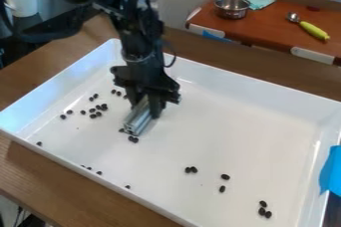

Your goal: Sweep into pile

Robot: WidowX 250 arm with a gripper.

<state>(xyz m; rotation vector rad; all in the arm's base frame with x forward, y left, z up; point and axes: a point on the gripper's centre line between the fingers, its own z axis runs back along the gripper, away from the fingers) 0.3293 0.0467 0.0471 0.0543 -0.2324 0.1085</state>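
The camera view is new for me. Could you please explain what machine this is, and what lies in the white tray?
This one picture comes from a fixed camera looking down at a slant. The black machine is a robot arm, entering from the top. At its end is a two-finger claw, which holds a shiny grooved bar, probably for sweeping. Below is the white tray, on a wooden surface. Scattered in the tray are small dark pieces, like beans: many left of the bar in the picture, others toward the lower right. Behind are a metal pot and a spoon with a green handle.
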